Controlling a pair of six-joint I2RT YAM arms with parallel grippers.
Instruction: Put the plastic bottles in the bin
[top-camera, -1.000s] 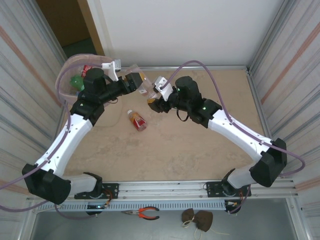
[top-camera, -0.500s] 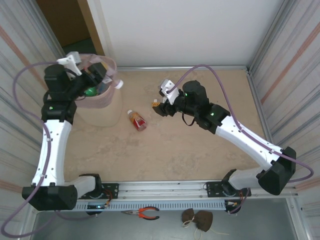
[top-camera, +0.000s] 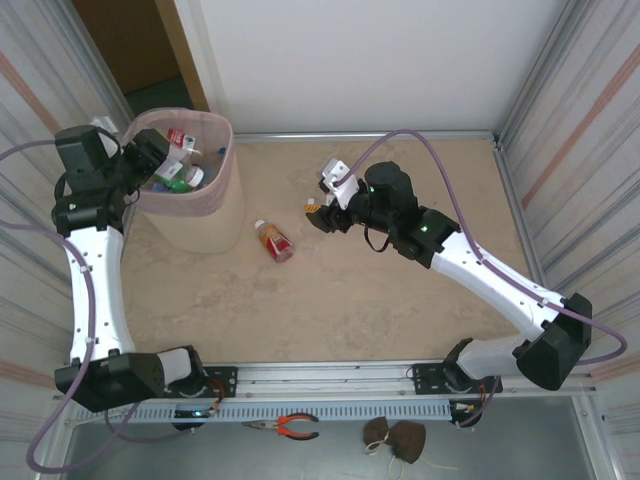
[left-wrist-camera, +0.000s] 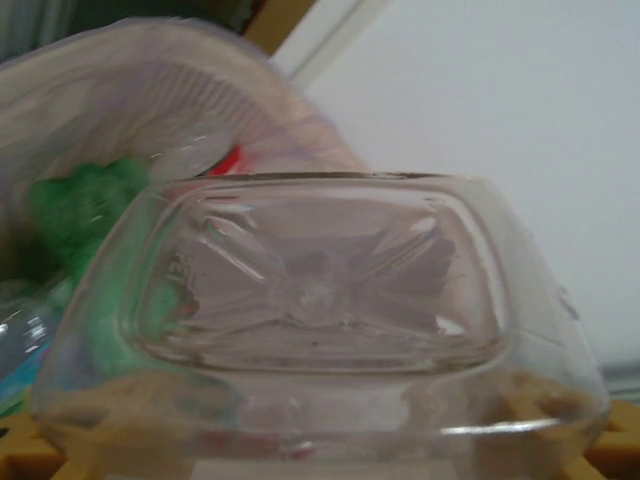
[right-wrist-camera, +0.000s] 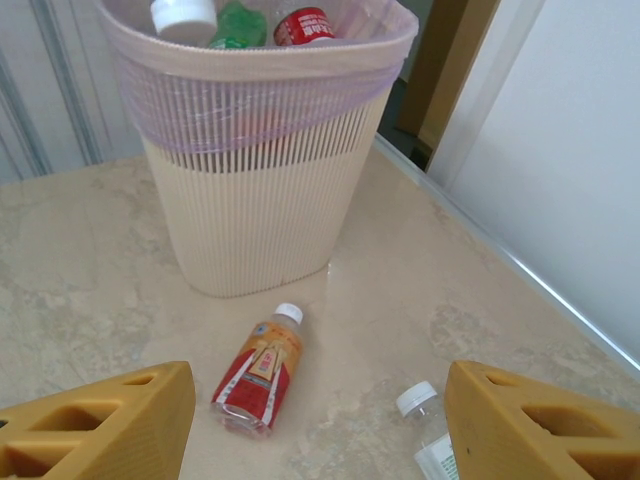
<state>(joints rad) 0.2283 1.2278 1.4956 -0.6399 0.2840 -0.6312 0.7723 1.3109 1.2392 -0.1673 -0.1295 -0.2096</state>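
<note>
- Standing upright at about 10 o'clock on the table (top-camera: 330, 310), the bin (right-wrist-camera: 260, 200) has ribbed, tapering walls and a lilac liner (right-wrist-camera: 250, 95) folded down over its rim.
- Contents seen through the mouth, heaped to rim level: a green bottle (right-wrist-camera: 235, 25) and a red-labelled bottle (right-wrist-camera: 302, 25). How many lie beneath them cannot be told.
- The left gripper (top-camera: 152, 165) sits over the bin's 9 o'clock rim, clamped on a clear bottle (left-wrist-camera: 320, 290), with yellow fingertips (left-wrist-camera: 20, 455) at either side of it.
- The clear bottle's squarish base faces the wrist camera. Its long axis runs away from the lens along the gripper's line, towards the bin's contents. Its white cap shows over the bin's mouth in the top view.
- A lying bottle (top-camera: 273, 240) with a red and orange label rests on its side on the table, near the bin's 4 o'clock foot but apart from it. In the top view its long axis runs 11 to 5 o'clock, with the white cap at 11, towards the bin.
- A second bottle (right-wrist-camera: 425, 435), clear with a white cap, lies on the table beside the right gripper's finger, cut off by the frame edge.
- The right gripper (right-wrist-camera: 320, 410) hangs above the table at about 2 o'clock from the lying bottle, fingers wide apart and holding nothing.
</note>
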